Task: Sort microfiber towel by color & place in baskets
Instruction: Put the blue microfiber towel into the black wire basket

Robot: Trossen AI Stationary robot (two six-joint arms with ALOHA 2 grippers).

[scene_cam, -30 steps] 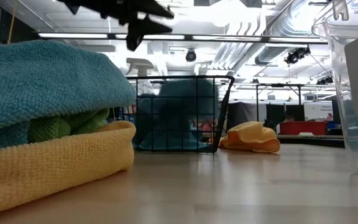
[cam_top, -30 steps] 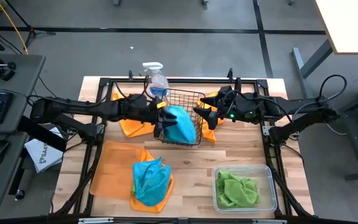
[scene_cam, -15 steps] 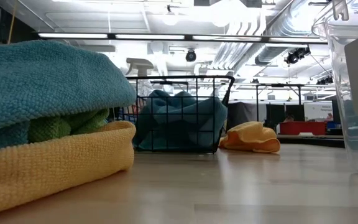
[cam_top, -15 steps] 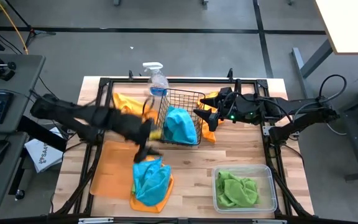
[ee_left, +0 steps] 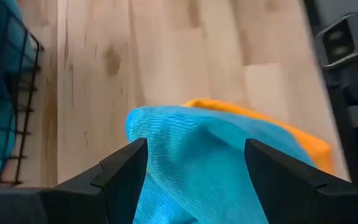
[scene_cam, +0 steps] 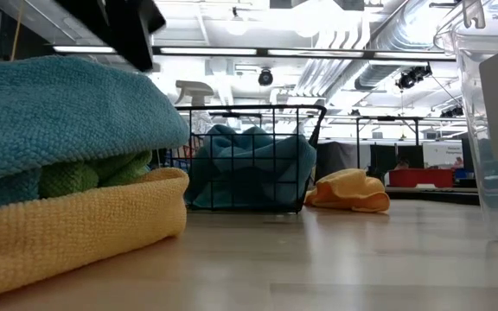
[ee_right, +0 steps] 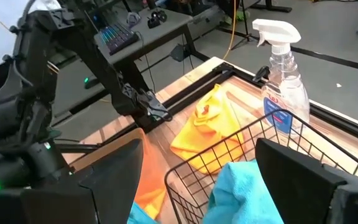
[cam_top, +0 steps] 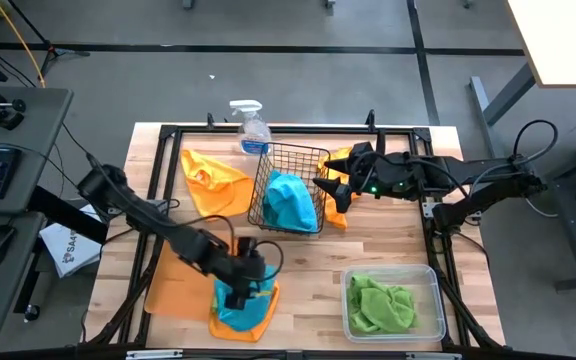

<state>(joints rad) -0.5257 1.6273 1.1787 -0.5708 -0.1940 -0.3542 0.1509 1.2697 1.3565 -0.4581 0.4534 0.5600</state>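
My left gripper (cam_top: 239, 288) (ee_left: 194, 144) is open and points down over the turquoise towel (cam_top: 251, 272) (ee_left: 216, 168). That towel tops a pile at the near left, with a lime green towel (scene_cam: 76, 177) and an orange one (cam_top: 264, 312) under it. The pile lies at the right edge of the flat orange tray (cam_top: 178, 270). The black wire basket (cam_top: 293, 160) holds another turquoise towel (cam_top: 290, 200). My right gripper (cam_top: 319, 183) (ee_right: 199, 149) waits open at the basket's right side. The clear tub (cam_top: 436, 300) holds a green towel (cam_top: 380, 305). My left gripper comes from above at the raised fold (ee_left: 166, 124) of the turquoise towel on the pile. Its open fingers (ee_left: 120, 171) stand on either side of that fold, and I cannot tell whether they touch it.
One loose orange towel (cam_top: 211, 178) lies left of the basket and another (cam_top: 339, 208) lies right of it, under my right arm. A clear spray bottle (cam_top: 252, 128) stands at the far edge. A white printed bag (cam_top: 68, 250) sits off the table's left side.
My left arm has let go of the turquoise towel in the basket and swung toward the near edge, down toward the pile beside the tray. The towel that stood tall in the basket has slumped and lies inside it.
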